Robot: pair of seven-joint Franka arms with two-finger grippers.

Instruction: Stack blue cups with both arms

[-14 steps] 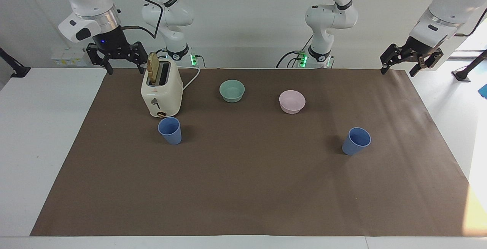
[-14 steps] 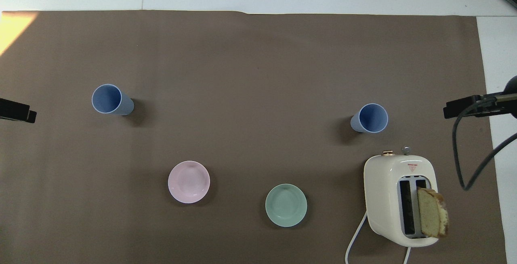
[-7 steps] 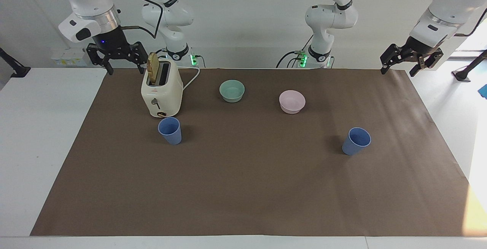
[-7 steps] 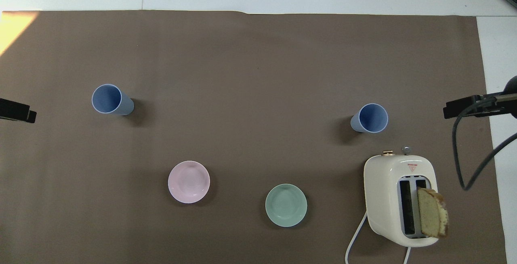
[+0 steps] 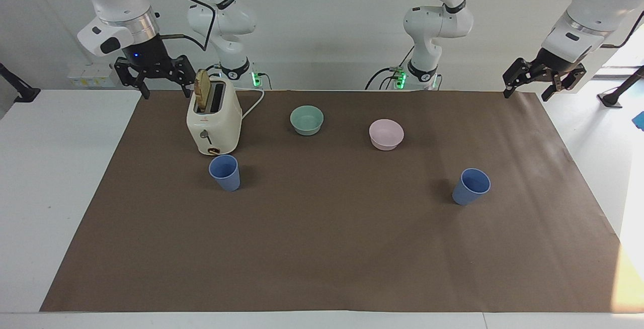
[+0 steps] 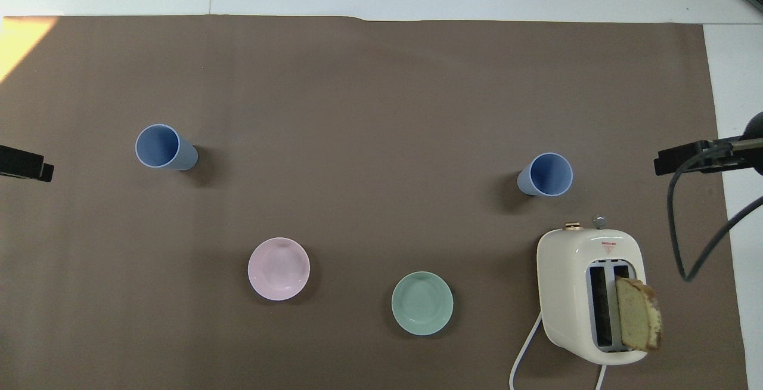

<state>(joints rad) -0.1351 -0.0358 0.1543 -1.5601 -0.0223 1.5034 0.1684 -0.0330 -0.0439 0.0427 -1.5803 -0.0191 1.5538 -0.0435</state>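
Done: nothing; two matte blue plastic tumblers upright, well apart on brown-covered worktop.
Left: both pickups, stacking.
Left gripper: apparently wide, empty, waiting.
Right gripper: wide, empty.

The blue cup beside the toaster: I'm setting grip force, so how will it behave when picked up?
The blue cup looks like thin matte plastic, so probably light and stiff, not fragile. Its base is narrower than its rim, so a sideways nudge may tip it. Matte walls should give fair grip.

Robotics lab, four white arms bolted at a paper-covered table, bare white walls
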